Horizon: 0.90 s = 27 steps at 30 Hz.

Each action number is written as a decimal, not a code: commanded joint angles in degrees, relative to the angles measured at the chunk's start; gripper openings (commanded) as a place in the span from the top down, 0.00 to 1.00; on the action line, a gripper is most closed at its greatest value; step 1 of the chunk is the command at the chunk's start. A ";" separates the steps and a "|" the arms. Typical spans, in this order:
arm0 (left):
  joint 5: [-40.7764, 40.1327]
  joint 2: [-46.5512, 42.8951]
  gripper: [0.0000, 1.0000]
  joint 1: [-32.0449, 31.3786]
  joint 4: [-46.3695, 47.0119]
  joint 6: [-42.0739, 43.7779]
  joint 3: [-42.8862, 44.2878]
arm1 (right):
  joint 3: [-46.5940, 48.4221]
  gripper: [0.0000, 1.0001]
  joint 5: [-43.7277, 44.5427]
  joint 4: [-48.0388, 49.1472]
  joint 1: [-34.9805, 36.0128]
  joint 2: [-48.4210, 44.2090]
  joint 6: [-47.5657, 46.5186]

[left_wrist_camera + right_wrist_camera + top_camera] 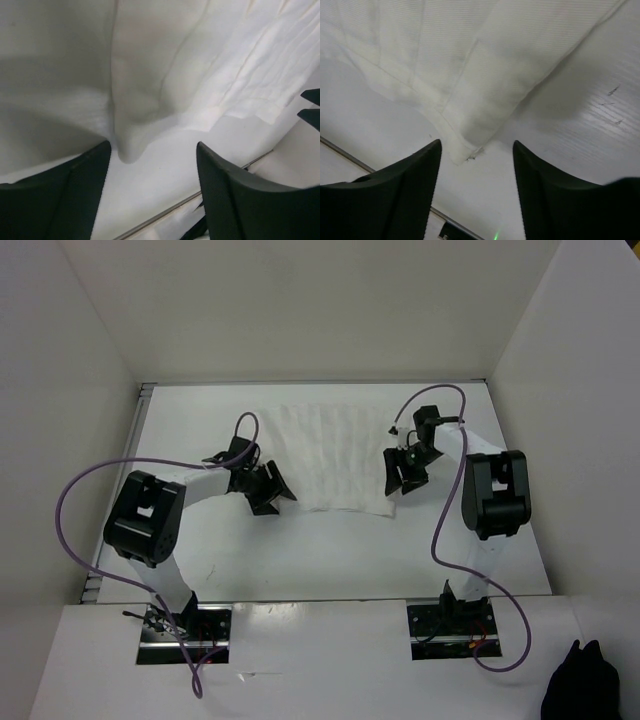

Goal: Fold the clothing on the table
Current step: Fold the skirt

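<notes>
"Lying where, the clothing?" the first observer asks.

"Spread flat on the bench, wrinkled but open. The left jaws sit at its near left corner and the right jaws at its near right corner, with the clothing between them."

"State of the jaws?"

"Both pairs stand well apart and hold nothing. In the left wrist view a puckered fold of the clothing sits just ahead of the gap. In the right wrist view the hemmed corner lies just ahead of the gap in the same way. Whether the tips touch the cloth cannot be told."

"Step in hand, then?"

"Most likely taking the two near corners for a fold. That is a judgement from the layout."

"How to do it well?"

"Each pair should come down over its corner and close on the hem itself. The left pair should take the edge, not the pucker, or it may gather a lump. Both sides should lift together and level, just off the bench, so the thin cloth does not skew. They should then carry the near hem across the clothing and lay it square on the far hem."
</notes>
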 commanded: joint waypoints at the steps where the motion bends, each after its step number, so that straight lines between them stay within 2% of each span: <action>1: -2.54 -5.67 0.22 0.07 -3.41 2.05 0.02 | -2.87 0.33 -4.63 1.71 -0.29 -7.04 -0.92; 4: -2.55 -9.37 0.19 0.07 -4.55 1.53 -1.47 | -8.67 0.31 -6.03 3.47 -0.29 -10.21 1.87; 7: -1.67 -8.25 0.19 0.07 -6.75 3.37 -1.48 | -13.95 0.31 -7.37 6.45 -0.29 -11.53 4.34; 10: -1.67 -7.63 0.21 0.07 -7.28 4.16 -3.41 | -13.08 0.31 -6.75 5.93 0.50 -10.14 4.97; 12: -1.15 -7.63 0.27 0.07 -6.23 4.16 -4.46 | -13.08 0.32 -5.26 5.93 0.50 -8.29 5.58; 22: -6.24 -5.88 0.29 -1.51 -3.68 2.76 -5.70 | -12.02 0.34 -4.73 5.93 0.50 -3.37 6.64; 24: -7.12 -5.35 0.30 -2.12 -3.07 2.76 -4.99 | -11.50 0.36 -4.73 5.93 0.50 -2.67 7.16; 27: -8.35 -5.34 0.33 -2.13 -2.36 2.76 -3.68 | -11.49 0.44 -4.73 7.16 1.03 -2.66 8.47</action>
